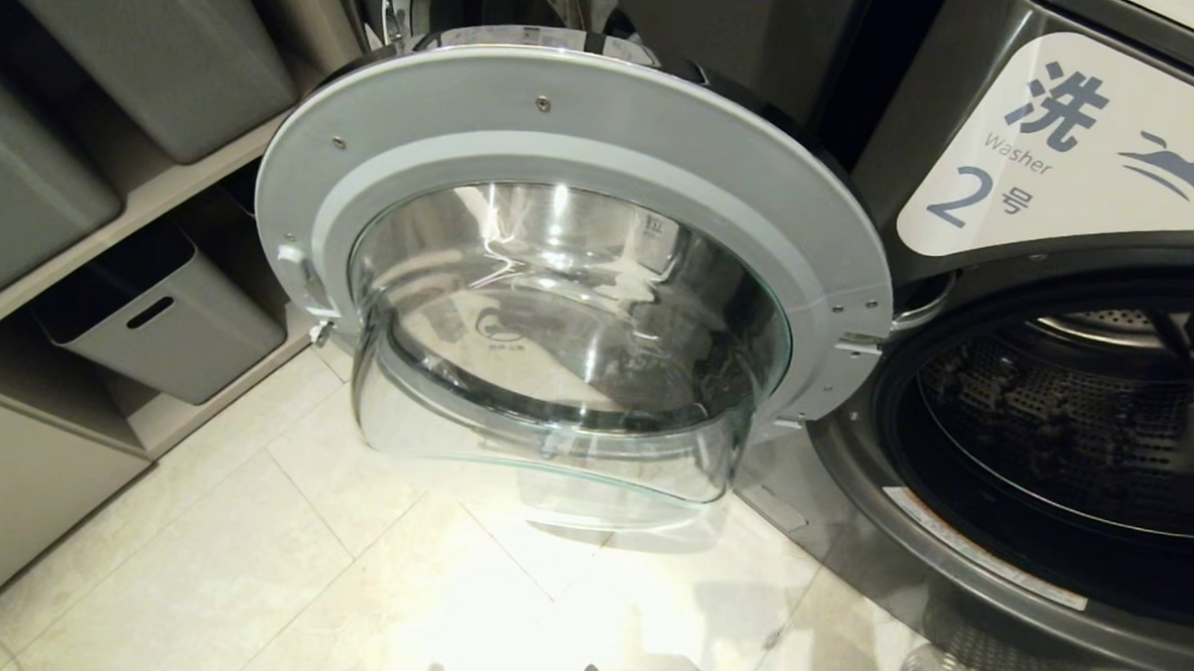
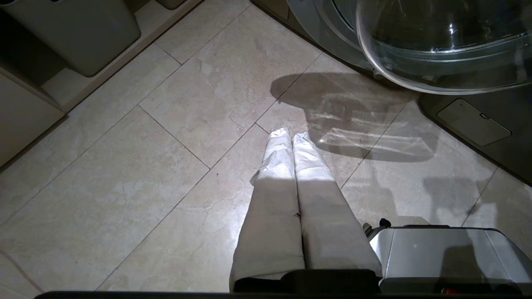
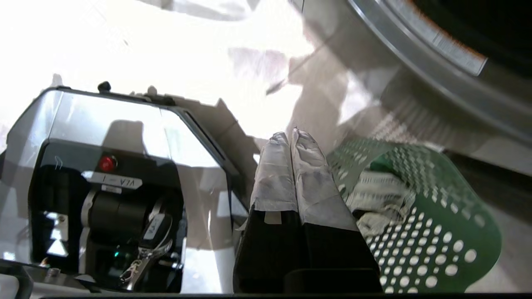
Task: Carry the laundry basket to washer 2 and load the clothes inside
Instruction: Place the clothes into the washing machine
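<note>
Washer 2 (image 1: 1062, 391) stands with its door (image 1: 569, 275) swung open to the left, while the right pincer (image 3: 291, 139), fingers pressed together and empty, hangs beside the laundry basket (image 3: 432, 232) holding the clothes (image 3: 380, 199), and the left pincer (image 2: 291, 137), also closed, hangs over the floor (image 2: 145, 174).

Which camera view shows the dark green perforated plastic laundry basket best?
The right wrist view: the dark green perforated plastic laundry basket sits beside the shut right gripper, with pale clothes inside. The head view shows just a sliver of the basket, and the left wrist view does not show it at all.
</note>
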Motion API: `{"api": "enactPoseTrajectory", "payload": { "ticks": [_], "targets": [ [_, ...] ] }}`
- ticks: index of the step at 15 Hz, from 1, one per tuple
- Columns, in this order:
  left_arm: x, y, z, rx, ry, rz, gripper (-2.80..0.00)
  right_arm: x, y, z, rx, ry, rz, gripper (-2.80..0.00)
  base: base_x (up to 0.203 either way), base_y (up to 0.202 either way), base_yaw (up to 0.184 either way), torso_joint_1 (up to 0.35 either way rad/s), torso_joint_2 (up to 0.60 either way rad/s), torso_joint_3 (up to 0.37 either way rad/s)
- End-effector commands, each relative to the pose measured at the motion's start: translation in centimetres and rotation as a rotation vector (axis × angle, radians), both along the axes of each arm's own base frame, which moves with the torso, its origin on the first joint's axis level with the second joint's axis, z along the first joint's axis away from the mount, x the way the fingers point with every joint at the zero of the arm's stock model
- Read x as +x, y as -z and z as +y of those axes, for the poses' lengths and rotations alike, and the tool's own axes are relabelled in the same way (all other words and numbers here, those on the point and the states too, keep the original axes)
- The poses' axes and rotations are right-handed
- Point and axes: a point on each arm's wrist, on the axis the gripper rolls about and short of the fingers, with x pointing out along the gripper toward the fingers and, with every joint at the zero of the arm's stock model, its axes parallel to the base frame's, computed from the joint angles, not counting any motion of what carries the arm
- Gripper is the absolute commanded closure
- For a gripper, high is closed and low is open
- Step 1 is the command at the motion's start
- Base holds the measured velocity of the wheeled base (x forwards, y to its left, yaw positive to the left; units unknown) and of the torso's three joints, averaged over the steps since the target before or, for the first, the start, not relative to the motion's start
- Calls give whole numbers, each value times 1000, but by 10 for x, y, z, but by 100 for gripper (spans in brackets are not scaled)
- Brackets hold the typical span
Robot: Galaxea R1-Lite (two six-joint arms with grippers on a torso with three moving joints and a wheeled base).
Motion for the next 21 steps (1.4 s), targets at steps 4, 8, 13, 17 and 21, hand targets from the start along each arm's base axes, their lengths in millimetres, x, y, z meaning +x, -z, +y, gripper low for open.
{"api": "enactPoseTrajectory", "payload": {
  "ticks": [4,8,13,17,21],
  "targets": [
    [0,0,0,-1,0,2,0,-50,6,6,-23,-9,-121,0,0,0,0,0,0,0],
    [0,0,0,-1,0,2,0,-53,4,6,-12,1,-177,0,0,0,0,0,0,0],
    [0,0,0,-1,0,2,0,-53,4,6,-12,1,-179,0,0,0,0,0,0,0],
    [0,0,0,1,0,0,0,-53,4,6,-12,1,-180,0,0,0,0,0,0,0],
    [0,0,0,-1,0,-1,0,-54,3,6,-55,-108,-189,0,0,0,0,0,0,0]
  ]
}}
